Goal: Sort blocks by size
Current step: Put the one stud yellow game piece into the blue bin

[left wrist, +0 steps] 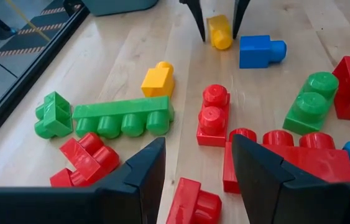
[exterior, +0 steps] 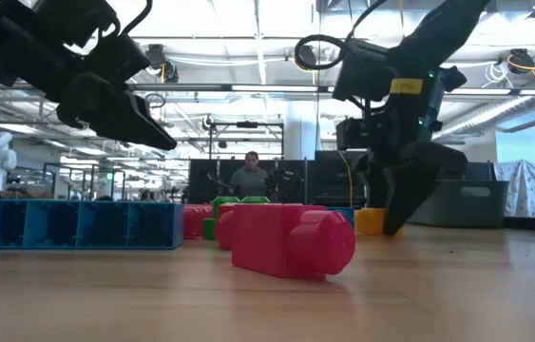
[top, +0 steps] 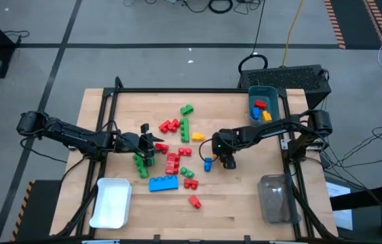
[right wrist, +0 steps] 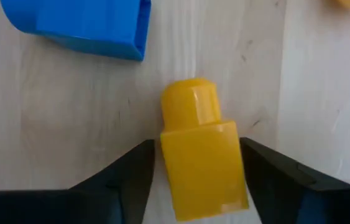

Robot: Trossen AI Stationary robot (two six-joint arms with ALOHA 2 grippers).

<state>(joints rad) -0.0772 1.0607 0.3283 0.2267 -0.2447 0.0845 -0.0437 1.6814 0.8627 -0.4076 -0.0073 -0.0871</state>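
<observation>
Right hand [right wrist: 196, 168] astride small yellow block [right wrist: 201, 149], fingers apart, not clenched; no legible writing anywhere.

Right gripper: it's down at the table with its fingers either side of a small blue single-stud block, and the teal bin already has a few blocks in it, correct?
Not quite. The right gripper straddles a small yellow single-stud block, as the right wrist view shows; the blue block lies beside it, outside the fingers. The teal bin does hold a few blocks.

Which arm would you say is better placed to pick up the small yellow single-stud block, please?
The right. Its pincer already straddles the small yellow block, one finger on each side and open. The left pincer is open too, but hangs over the red blocks, with the yellow one farther off.
</observation>
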